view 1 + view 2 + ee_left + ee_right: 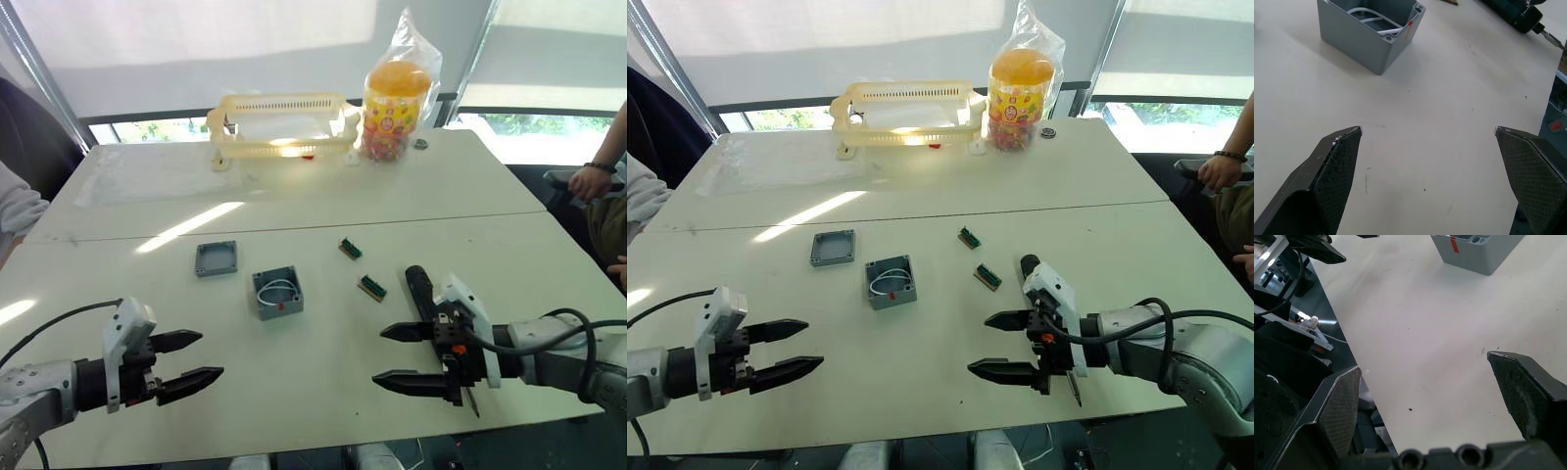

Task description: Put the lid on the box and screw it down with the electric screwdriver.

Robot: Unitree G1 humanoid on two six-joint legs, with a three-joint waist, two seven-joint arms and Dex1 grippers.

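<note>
Grey moulded plastic, both pieces; the small open-topped square grey plastic box [277, 293] sits on the white table [294, 387] and serves as landmark; a white wire loop and a red part show inside it, a red mark on one outer wall; screw bosses sit at its corners, seen from the left wrist.

The flat square grey plastic lid [216, 258] lies just beside the box, on its far-left side, apart from it, not yet fitted; judged light, stiff and thin, likely smooth enough to slide on the table; best pinched across two opposite edges at the raised rim, keeping the corner holes free.

The black cylindrical electric screwdriver [420, 292] lies to the box's right, well apart, partly hidden behind the right gripper [408, 355]; its bit end is hard to make out; judged heavier than the lid, rigid, round-bodied so prone to roll; take it mid-barrel.

Two small green-and-brown oblong parts [371, 287] rest between box and screwdriver; purpose unclear.

Left gripper [190, 358], near side of the box and to its left; fingers spread apart, holding nothing.

Right gripper, near side and to the box's right; fingers likewise parted, nothing between them.

The box looks light too; likely to shift under the driver unless steadied.
</note>
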